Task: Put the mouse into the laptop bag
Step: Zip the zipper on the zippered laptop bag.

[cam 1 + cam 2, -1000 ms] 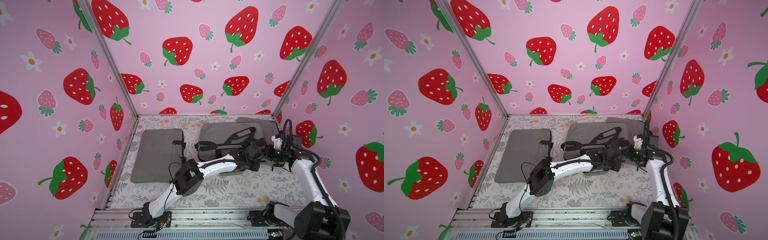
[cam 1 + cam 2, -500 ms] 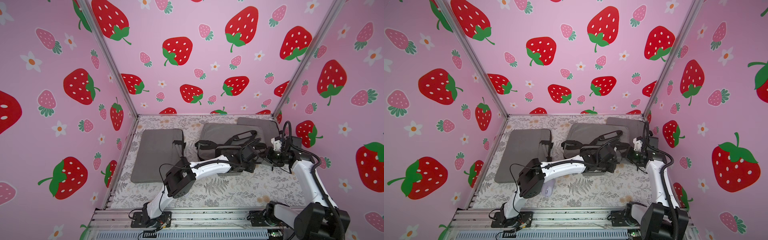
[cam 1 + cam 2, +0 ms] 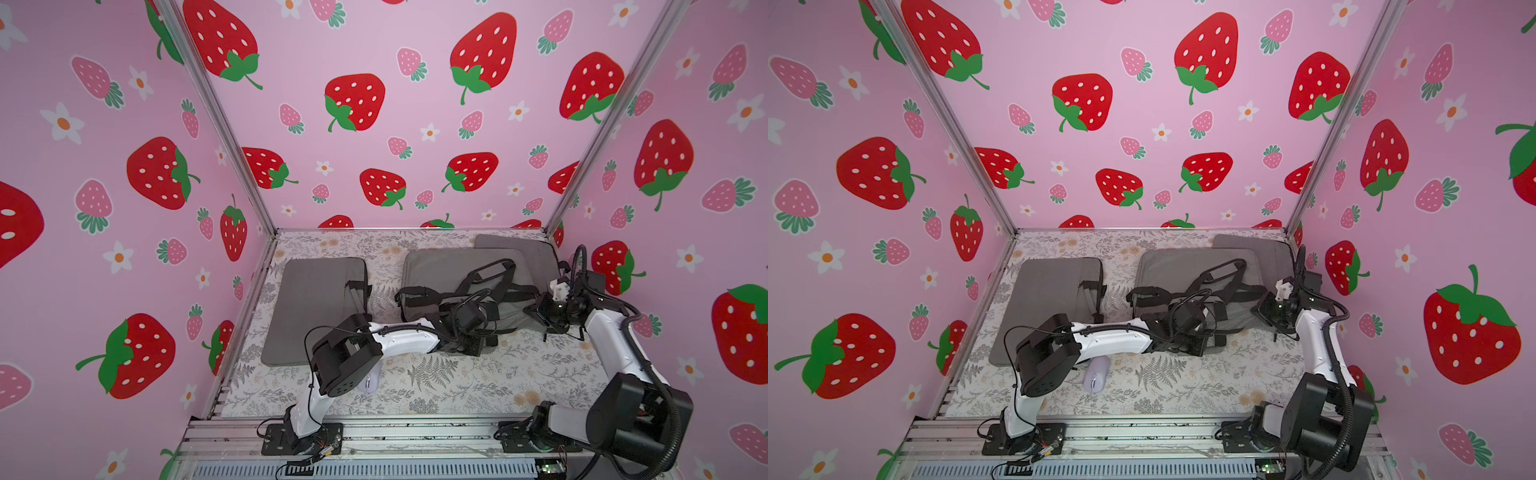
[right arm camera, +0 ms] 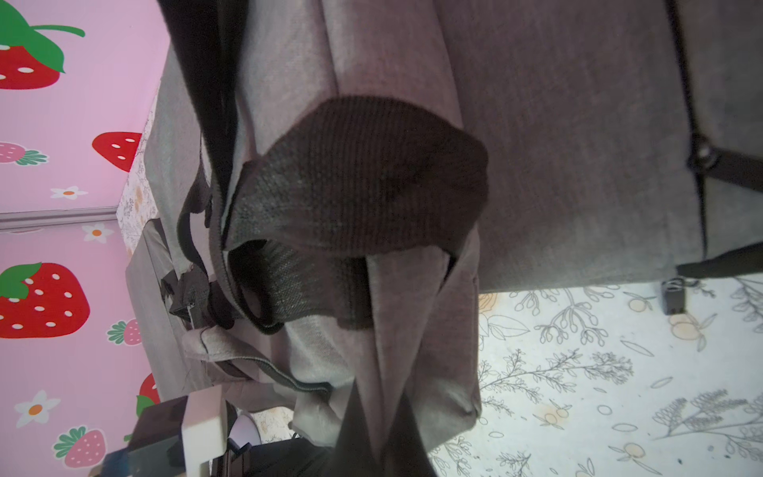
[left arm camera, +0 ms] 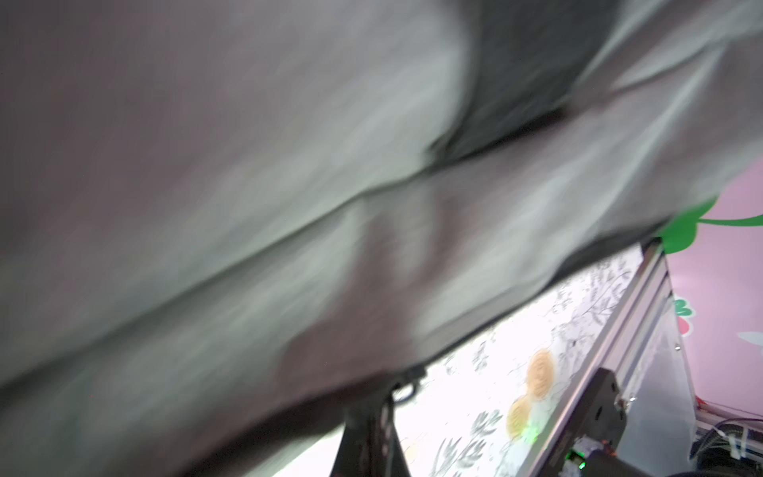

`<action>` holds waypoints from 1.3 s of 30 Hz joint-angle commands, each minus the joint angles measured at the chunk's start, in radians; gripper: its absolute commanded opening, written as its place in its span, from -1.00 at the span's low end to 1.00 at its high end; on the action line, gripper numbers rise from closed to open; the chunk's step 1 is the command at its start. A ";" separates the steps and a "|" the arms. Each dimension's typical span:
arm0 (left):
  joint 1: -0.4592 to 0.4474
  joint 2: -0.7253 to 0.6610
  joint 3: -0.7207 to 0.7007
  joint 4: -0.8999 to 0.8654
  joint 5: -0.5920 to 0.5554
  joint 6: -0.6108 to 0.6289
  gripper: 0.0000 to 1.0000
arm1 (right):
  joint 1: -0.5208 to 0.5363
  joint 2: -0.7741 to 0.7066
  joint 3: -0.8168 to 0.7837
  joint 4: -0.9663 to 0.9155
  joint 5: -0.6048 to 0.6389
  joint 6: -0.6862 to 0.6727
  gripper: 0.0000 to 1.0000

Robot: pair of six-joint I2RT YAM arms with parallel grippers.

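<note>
**Q:** Which is the largest item shown?
**A:** The table (image 3: 457,386), under a leaf-printed cloth. On its rear half, toward the right edge, lies the laptop bag (image 3: 449,270). It is grey woven fabric with black straps looped across its top, and it is visible in both top views.

**Q:** What do the arms do to it?
**A:** Both work at its near edge. The left arm (image 3: 399,338) reaches across the table's middle. The left jaws are closed at the bag's front edge. The left wrist view is blurred, but it shows grey fabric running down to them, apparently pinched. The right jaws, at the bag's near right corner, are closed on a fold of the same fabric. The right wrist view shows a dark mesh panel (image 4: 359,173) bulging above that fold.

**Q:** Where is the mouse?
**A:** The mouse (image 3: 1096,376), pale lilac, rests on the cloth near the table's front edge, left of centre. It lies partly beneath the left arm's elbow and well apart from the bag. Neither arm touches it.

**Q:** How will it handle?
**A:** It is judged light, rigid and smooth-shelled, hence liable to slip. The narrow flanks offer the surest hold, with jaws set across the width, low on the body. The bag is soft and will likely sag shut unless one arm lifts its mouth. One pair of jaws must first be freed.
</note>
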 commanded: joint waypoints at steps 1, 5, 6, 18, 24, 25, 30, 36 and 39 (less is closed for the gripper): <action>0.043 -0.074 -0.093 -0.023 -0.004 -0.031 -1.00 | -0.040 0.027 0.108 0.118 0.100 0.023 -1.00; 0.064 -0.152 -0.178 -0.073 -0.045 0.004 -1.00 | -0.041 0.061 0.200 0.082 0.121 0.020 -1.00; 0.067 -0.171 -0.194 -0.086 -0.051 0.014 -1.00 | -0.040 0.069 0.223 0.073 0.138 0.017 -1.00; -0.025 -0.163 -0.089 -0.151 0.029 0.169 -1.00 | 0.023 0.299 0.357 0.069 0.143 -0.036 -0.85; -0.048 -0.159 -0.063 -0.140 0.033 0.175 -1.00 | 0.048 0.165 0.260 0.000 0.273 -0.079 0.02; -0.049 -0.164 -0.073 -0.132 0.033 0.169 -1.00 | 0.051 0.118 0.227 -0.012 0.321 -0.088 0.02; -0.054 -0.160 -0.069 -0.132 0.030 0.162 -1.00 | 0.089 -0.149 0.047 -0.065 0.459 -0.078 0.30; -0.056 -0.159 -0.065 -0.137 0.025 0.153 -1.00 | 0.228 -0.303 -0.141 -0.055 0.319 0.008 0.35; -0.056 -0.155 -0.066 -0.137 0.022 0.146 -1.00 | 0.375 -0.299 -0.199 0.013 0.284 0.086 0.32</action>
